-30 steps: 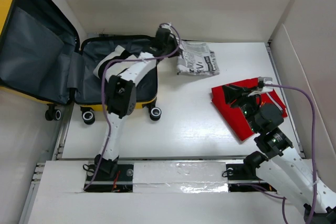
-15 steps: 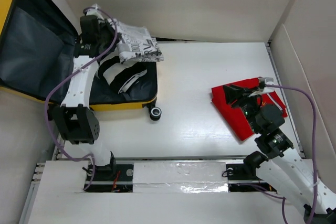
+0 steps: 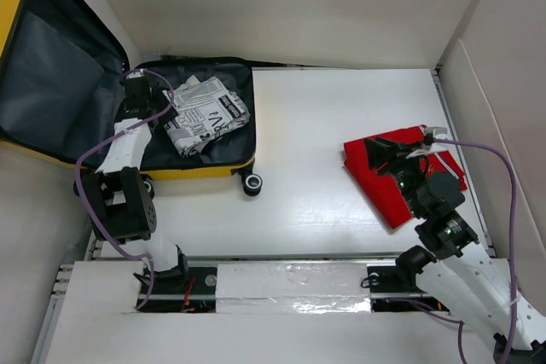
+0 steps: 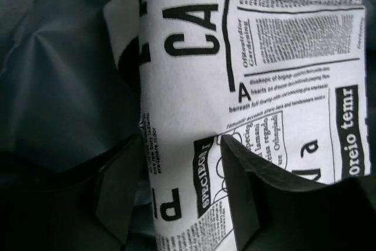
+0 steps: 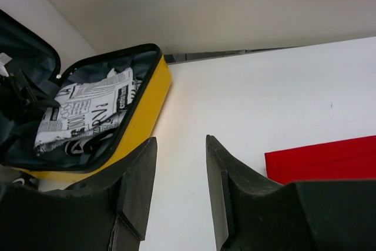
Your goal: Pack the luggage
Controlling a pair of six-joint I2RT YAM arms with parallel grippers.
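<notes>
Item: newsprint cloth [image 3: 205,112], lying in the luggage's [image 3: 205,172] lined half; your left claw [image 4: 182,163] is letting go of it. Right claw [image 5: 179,168], parted and empty, hovers over the red item [image 3: 384,189], likely next.

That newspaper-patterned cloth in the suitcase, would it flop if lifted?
Probably floppy: the newspaper-print cloth lies crumpled and folded in the luggage. Likely light, being thin fabric. It shouldn't roll or break, though loose folds may sag and snag.
</notes>
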